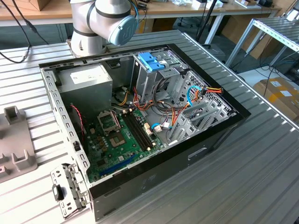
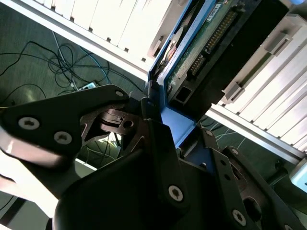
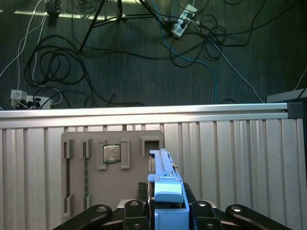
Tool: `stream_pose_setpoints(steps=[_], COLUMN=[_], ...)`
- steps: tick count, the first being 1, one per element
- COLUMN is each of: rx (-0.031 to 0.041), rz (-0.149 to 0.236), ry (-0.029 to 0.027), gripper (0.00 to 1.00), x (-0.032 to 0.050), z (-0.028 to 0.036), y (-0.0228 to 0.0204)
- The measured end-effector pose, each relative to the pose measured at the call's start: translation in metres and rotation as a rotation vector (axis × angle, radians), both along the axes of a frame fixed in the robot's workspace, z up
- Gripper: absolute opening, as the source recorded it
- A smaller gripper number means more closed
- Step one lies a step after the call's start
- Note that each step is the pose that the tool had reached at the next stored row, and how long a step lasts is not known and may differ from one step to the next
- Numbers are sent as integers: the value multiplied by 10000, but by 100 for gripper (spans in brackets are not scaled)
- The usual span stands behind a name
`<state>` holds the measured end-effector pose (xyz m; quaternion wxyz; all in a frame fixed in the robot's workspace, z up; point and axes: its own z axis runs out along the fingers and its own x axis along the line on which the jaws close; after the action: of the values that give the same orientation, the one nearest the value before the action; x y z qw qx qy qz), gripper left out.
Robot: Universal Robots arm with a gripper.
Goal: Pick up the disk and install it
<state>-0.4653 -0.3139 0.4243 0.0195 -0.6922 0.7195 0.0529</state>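
While the gripper (image 2: 154,114) has its fingers closed on the blue frame of the disk (image 3: 163,184), held on edge above the grey fixture (image 3: 115,187) on the counter (image 3: 240,158), this narrow edge grip could let it pivot and jam at the drive cage (image 1: 145,84).

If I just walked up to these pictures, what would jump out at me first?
Probably the open computer case in the middle of the slatted table in the exterior view, its green motherboard and coloured wires showing. In both wrist views, the gripper clamps the disk by its bright blue frame.
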Motion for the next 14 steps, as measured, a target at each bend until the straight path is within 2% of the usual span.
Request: stream_pose_setpoints(steps=[14], rx=[0], rz=[0], ry=[0], gripper=[37], x=[0], z=[85], y=[0])
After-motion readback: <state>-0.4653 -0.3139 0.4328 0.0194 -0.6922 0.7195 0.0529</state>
